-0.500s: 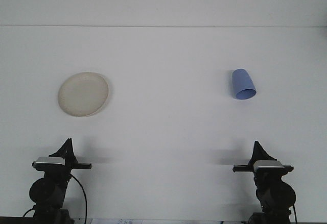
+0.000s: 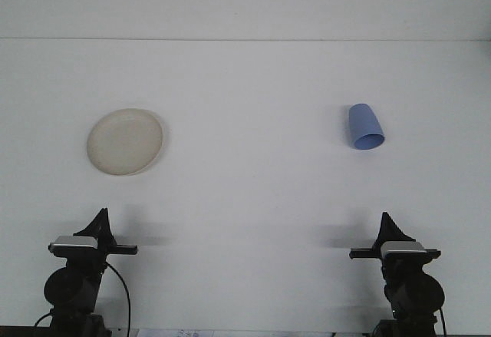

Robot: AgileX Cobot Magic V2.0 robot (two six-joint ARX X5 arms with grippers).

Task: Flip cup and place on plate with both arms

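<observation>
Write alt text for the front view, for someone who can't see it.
A blue cup lies on its side at the right of a white table, far from a cream plate at the left. Both arms sit near the front edge, touching nothing.

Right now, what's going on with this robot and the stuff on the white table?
Nothing is being handled yet. The left gripper and the right gripper sit at the near edge of the white table, both far from the objects. A small blue plastic cup lies on its side on the right. A round cream-coloured plate rests empty on the left. The flip hasn't started.
</observation>
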